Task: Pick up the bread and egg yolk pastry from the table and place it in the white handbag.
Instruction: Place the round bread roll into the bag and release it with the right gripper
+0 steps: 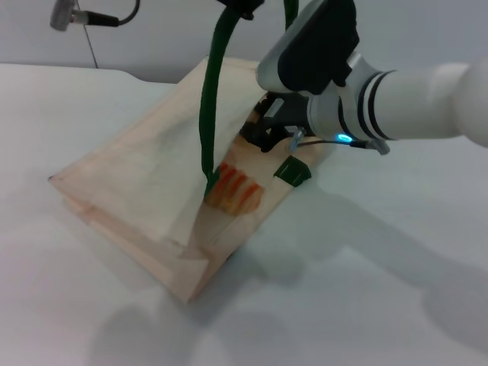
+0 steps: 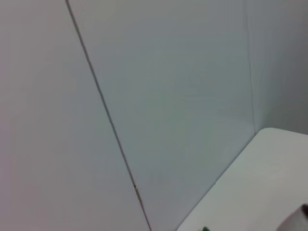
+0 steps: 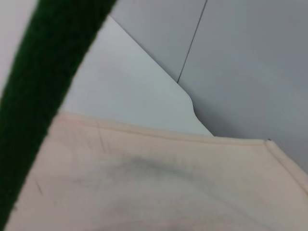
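The white handbag (image 1: 145, 179) lies on the table with its mouth towards my right arm. One dark green handle (image 1: 210, 99) is pulled straight up to the top edge, where a dark part of my left gripper (image 1: 240, 6) shows. The bread (image 1: 236, 189), striped orange and cream, lies inside the bag near the mouth. My right gripper (image 1: 263, 126) is at the bag's mouth, above the bread, with its black fingers apart. The egg yolk pastry is hidden. The right wrist view shows the bag's fabric (image 3: 159, 183) and a green handle (image 3: 43, 91) close up.
A second green handle end (image 1: 293, 171) lies at the bag's mouth under my right wrist. The white table (image 1: 396, 259) stretches to the right and front. A grey wall with a thin cable (image 2: 103, 106) stands behind.
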Motion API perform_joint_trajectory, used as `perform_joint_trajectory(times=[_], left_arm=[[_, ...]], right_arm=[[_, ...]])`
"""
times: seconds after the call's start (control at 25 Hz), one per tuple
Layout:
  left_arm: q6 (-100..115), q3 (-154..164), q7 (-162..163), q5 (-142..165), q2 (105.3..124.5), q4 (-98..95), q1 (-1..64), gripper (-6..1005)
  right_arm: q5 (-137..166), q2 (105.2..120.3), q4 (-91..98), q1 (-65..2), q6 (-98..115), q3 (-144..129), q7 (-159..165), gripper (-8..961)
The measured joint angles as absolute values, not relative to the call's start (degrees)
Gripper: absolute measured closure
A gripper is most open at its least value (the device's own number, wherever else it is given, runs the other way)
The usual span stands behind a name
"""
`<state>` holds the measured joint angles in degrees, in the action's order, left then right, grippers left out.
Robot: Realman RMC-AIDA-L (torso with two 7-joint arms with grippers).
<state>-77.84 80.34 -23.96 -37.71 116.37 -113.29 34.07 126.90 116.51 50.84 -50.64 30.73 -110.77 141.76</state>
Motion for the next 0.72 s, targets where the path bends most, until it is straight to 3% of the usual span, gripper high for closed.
perform_joint_trajectory(times=[0.2,0.52,0.72], left_arm=[[-77.43,80.76,-23.92,-37.71,116.37,-113.02,34.38,868],[-77.31,80.77,-23.90,-37.30,116.37,-112.88,34.13,863],[-77.19,80.38,-23.90,-36.99,116.37,-112.78,33.62,861]], right_arm=[[124.30,116.59,47.87,-52.83,29.43,-112.33,141.81,630],[123.39,116.63,46.59,-52.64,27.90,-112.50,142.03,520],[123.39,116.56,45.55,-52.71,28.12,-112.27,142.08,316]])
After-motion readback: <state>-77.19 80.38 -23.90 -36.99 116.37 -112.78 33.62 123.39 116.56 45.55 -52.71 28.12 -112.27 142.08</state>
